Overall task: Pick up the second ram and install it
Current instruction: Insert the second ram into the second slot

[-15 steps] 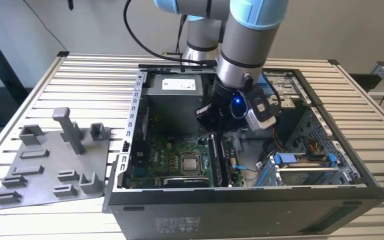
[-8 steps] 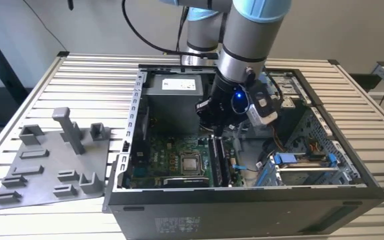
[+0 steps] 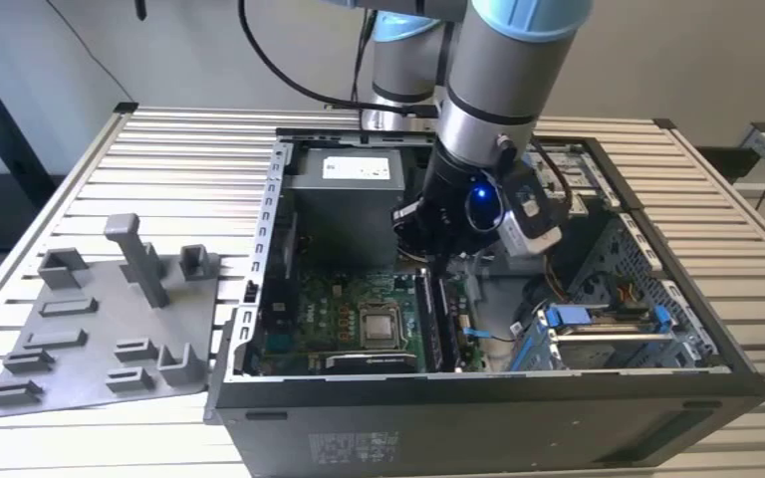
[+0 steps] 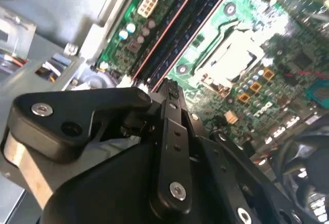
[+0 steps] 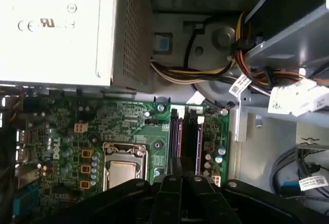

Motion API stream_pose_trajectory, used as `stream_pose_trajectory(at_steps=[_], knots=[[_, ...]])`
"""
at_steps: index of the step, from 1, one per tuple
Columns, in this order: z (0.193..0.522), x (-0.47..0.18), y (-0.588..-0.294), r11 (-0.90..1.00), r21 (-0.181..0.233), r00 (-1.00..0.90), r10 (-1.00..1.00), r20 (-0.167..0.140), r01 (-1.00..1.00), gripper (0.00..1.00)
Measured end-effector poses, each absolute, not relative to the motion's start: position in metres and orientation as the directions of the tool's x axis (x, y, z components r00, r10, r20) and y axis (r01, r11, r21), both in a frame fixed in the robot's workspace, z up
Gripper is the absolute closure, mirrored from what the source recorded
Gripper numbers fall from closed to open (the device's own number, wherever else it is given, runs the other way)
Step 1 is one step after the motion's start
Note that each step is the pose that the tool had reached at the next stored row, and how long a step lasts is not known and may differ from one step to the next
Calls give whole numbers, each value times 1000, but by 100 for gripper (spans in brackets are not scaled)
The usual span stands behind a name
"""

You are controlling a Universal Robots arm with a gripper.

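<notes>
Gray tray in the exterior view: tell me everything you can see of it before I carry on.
The gray tray is a flat sheet of matte gray plastic. It lies level on the slatted table, at the exterior view's left of the open computer case. A tall post, two shorter bracket-like uprights and several low blocks rise from it. Its edge nearest the case runs right up to it; I cannot tell whether they touch.

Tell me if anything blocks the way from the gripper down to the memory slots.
Nothing visible does. In the first wrist view the gripper hangs right over the memory slots on the motherboard; the cables lie beyond the board's edge.
</notes>
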State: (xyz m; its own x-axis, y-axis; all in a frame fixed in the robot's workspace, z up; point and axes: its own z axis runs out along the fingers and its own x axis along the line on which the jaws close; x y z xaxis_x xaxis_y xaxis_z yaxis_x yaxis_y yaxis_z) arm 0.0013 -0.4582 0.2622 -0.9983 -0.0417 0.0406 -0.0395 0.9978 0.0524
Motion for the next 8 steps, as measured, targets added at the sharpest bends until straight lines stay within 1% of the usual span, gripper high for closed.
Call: stream_pose_trajectory(at_steps=[8], knots=[[262,1,-495,998,54,-998,-42,41,-39,89]])
